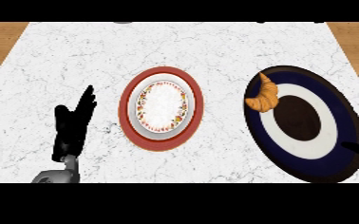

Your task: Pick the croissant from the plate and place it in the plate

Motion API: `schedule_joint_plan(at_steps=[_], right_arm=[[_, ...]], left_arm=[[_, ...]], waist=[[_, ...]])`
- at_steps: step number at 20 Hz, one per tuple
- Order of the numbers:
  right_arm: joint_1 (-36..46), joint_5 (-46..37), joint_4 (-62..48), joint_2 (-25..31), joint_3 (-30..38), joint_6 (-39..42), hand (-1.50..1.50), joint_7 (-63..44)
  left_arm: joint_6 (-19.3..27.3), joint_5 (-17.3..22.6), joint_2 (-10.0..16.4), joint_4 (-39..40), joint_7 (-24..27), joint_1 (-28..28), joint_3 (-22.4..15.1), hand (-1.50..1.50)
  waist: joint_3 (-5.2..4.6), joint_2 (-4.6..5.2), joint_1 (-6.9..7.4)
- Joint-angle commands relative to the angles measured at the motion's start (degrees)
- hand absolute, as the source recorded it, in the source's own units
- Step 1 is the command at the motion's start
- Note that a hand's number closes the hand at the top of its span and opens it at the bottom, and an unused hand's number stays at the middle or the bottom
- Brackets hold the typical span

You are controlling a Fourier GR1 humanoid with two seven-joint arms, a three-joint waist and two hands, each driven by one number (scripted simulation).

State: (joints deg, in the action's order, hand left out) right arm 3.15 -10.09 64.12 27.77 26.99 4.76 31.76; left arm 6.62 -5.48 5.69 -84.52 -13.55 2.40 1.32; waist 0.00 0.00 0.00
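1. On the right side of the white marble bench (210,42) lies a large dark blue plate (275,144) with a white ring and a dark middle; its lower right part runs out of the view.
2. The croissant (263,97) sits on that plate's upper left rim. It is golden brown and curved, its pointed end is toward the far edge of the bench, and part of it lies over the white ring.
3. Nothing touches the croissant, and no hand is near it.
4. Near the middle of the bench, well apart from the dark blue plate, lies a smaller red-rimmed plate (127,105) with a white middle and a band of small red and yellow flowers. It carries nothing.
5. The left hand (70,128) shows at the lower left, just left of the red-rimmed plate but not touching it. Its fingers are straight and point up toward the far edge, the thumb is out to the side, and it holds nothing.
6. A short piece of the grey forearm (56,174) shows below that hand at the lower edge of the view.
7. Only a small dark bit of the right hand shows at the right edge of the head view, over the dark blue plate.
8. Strips of brown wood (10,33) show at the far left and far right corners, beyond the marble top.
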Motion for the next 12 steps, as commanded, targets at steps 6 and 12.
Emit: schedule_joint_plan(at_steps=[6, 12], right_arm=[[-0.34, 3.52, -4.82, 4.76, 5.79, 1.69, -1.5, 3.19], [4.77, 1.08, -16.27, 4.86, 5.03, -3.77, -1.5, 8.11]], left_arm=[[1.56, -2.03, -1.98, 4.73, 3.18, 1.31, -0.38, 0.0], [-1.76, 0.39, -0.03, -0.75, -0.33, -0.82, 0.86, 0.0]], waist=[[0.0, 0.01, -0.24], [0.02, 0.03, 0.18]])
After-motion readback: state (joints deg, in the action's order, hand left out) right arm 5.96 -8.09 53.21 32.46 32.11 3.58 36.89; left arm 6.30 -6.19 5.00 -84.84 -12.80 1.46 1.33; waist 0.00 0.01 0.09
